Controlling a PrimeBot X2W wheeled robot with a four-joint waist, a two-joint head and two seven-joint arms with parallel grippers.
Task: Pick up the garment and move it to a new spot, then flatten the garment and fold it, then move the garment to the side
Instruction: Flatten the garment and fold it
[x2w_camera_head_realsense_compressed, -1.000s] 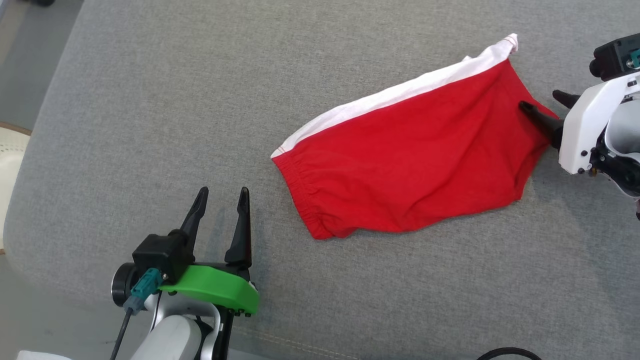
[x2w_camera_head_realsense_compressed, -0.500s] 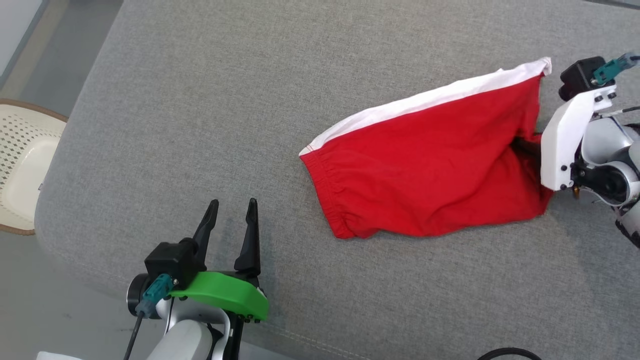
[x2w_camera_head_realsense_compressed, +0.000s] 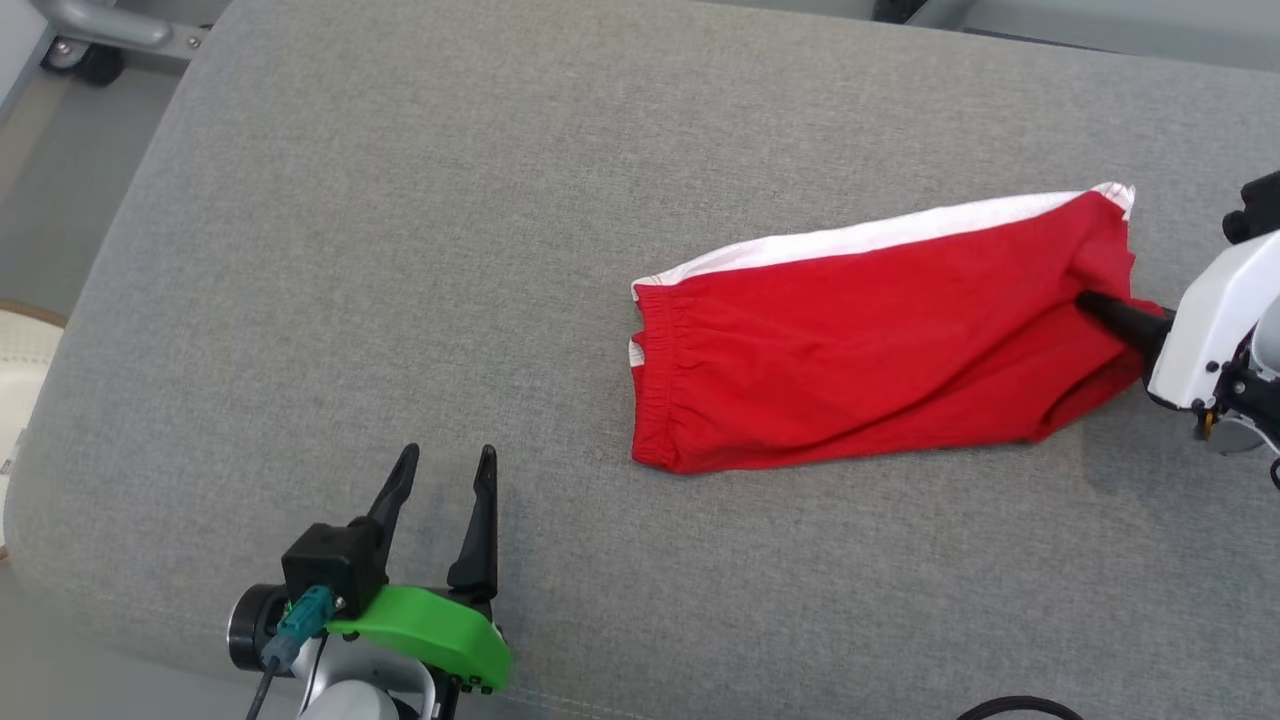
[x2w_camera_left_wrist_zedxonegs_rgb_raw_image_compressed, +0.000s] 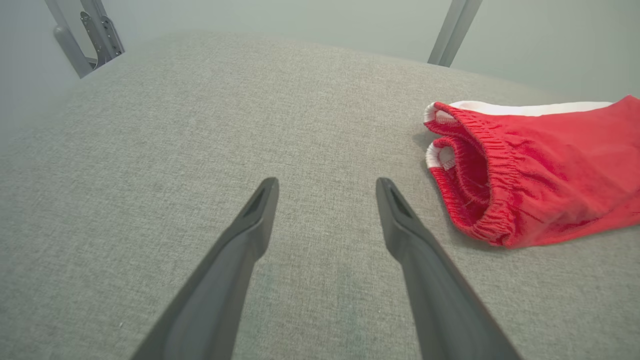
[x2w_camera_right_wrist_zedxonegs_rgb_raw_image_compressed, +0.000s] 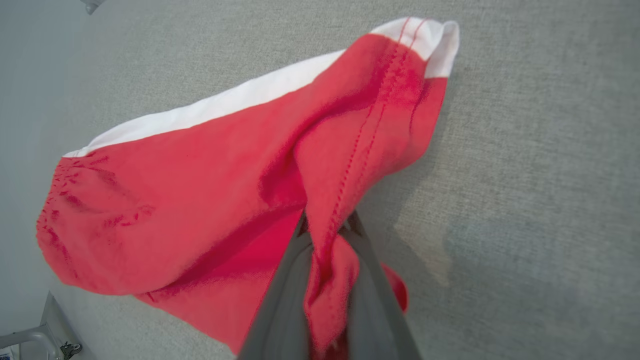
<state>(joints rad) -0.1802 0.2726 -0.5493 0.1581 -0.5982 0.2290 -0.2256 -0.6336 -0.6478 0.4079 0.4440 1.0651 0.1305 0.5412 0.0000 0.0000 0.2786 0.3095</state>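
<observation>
head view: the red garment lies on the grey bench, over on the right side. it has a white strip along its far edge. the right hand is at the right end of the garment, with its dark tip pushed into the cloth there. the left hand sits near the front edge of the bench, well apart from the garment. its two fingers are spread wide with nothing between them.

left wrist view: the left hand points out over bare bench. the garment's stretchy band is up and to the right of it, near but not touching. that end of the garment gapes open a little.

right wrist view: the right hand is pinched tight on a bunch of red cloth, close to a stitched seam. the cloth is squeezed between its two fingers. the rest of the garment spreads away from them across the bench.

i think this is the folding step. the grab looks done. next, the right hand needs to fold the held end over to the left, onto the rest of the garment. it holds only one end, so the other end may drag. a slow fold would help. the left hand is free to help with the fold.
</observation>
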